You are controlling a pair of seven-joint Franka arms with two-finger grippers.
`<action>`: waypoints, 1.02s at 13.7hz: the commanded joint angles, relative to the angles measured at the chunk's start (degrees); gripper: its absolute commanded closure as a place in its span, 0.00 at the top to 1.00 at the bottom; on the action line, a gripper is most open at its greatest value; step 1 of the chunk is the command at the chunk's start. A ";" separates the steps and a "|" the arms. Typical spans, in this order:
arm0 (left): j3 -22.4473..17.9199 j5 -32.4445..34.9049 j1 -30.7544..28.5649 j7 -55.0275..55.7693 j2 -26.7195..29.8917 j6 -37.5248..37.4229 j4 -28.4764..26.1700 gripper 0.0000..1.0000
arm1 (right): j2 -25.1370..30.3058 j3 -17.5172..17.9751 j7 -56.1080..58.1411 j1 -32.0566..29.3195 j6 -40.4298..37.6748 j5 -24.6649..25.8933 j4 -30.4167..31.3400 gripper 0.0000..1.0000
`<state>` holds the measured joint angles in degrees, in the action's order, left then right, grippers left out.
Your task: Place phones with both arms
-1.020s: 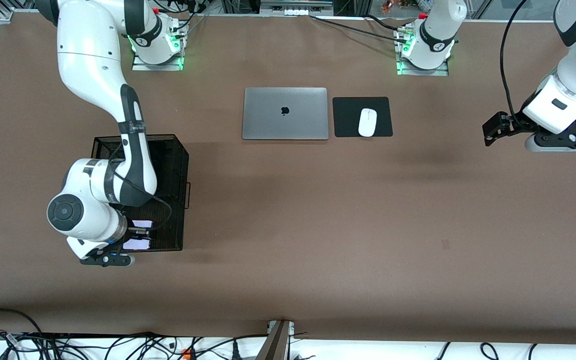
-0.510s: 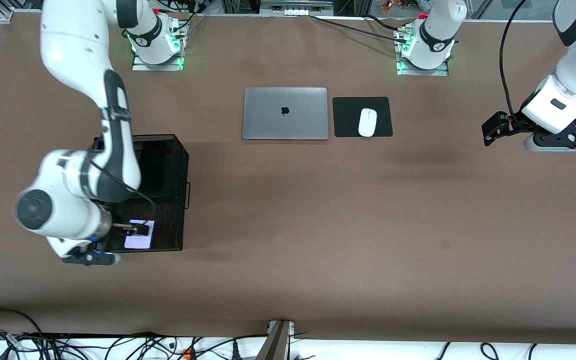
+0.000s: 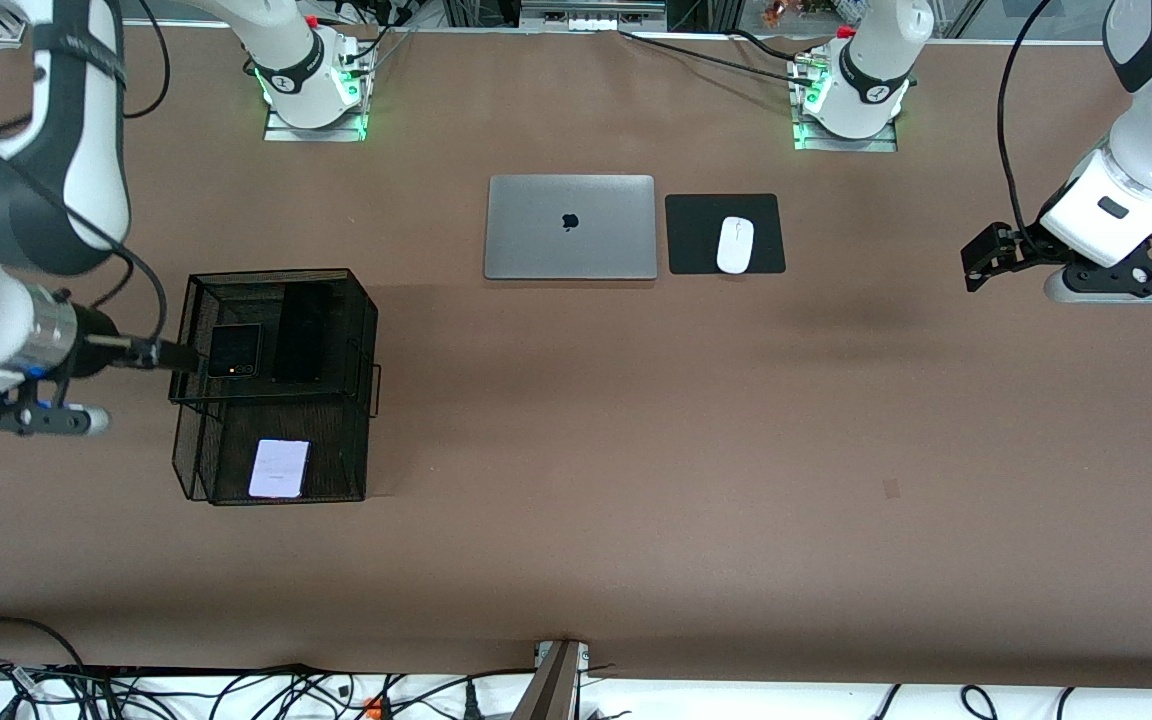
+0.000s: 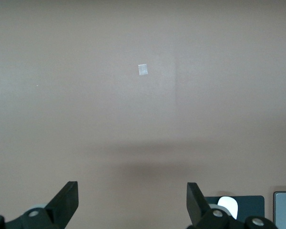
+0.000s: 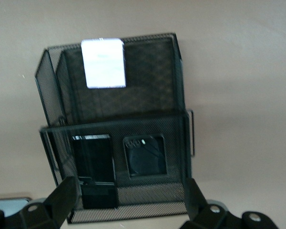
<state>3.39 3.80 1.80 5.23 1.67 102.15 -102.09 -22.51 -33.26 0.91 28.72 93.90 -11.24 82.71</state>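
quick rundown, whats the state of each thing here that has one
lavender-white phone: lying flat in basket compartment nearer the front camera
small black phone: flat in the farther compartment
long black phone: flat beside it
laptop: closed
left gripper: open, empty
right gripper: open, empty

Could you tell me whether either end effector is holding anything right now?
Neither. The right end effector is open above the mesh basket, and the left end effector waits open over bare table.

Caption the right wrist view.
Black mesh basket holding lavender-white phone, slim black phone, squarish black phone.
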 commanded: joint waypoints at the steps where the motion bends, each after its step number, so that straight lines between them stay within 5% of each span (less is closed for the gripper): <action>1: 0.39 -0.90 0.05 -0.30 0.53 0.24 -0.04 1.00 | 11.32 0.92 -2.31 1.69 4.01 5.59 12.19 1.00; 3: 0.47 -0.90 0.14 -0.04 0.53 0.15 0.31 1.00 | 15.28 6.07 -3.81 -2.76 2.96 9.38 13.00 1.00; 9: 1.62 -0.82 -0.04 0.14 0.44 0.06 0.57 1.00 | 20.65 34.19 -4.08 -31.14 -0.47 12.99 12.83 1.00; 10: 1.62 -0.90 -0.21 0.05 0.52 0.06 0.57 1.00 | 20.92 36.41 -3.81 -33.44 -0.99 13.08 12.56 1.00; 14: 1.53 -0.82 -0.48 0.05 0.44 0.06 0.57 1.00 | 20.57 36.25 -3.20 -33.47 -1.26 13.35 12.21 1.00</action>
<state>4.86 3.80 1.63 5.36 1.72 102.35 -101.93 -2.79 1.64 -2.44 -3.55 92.95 0.98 93.88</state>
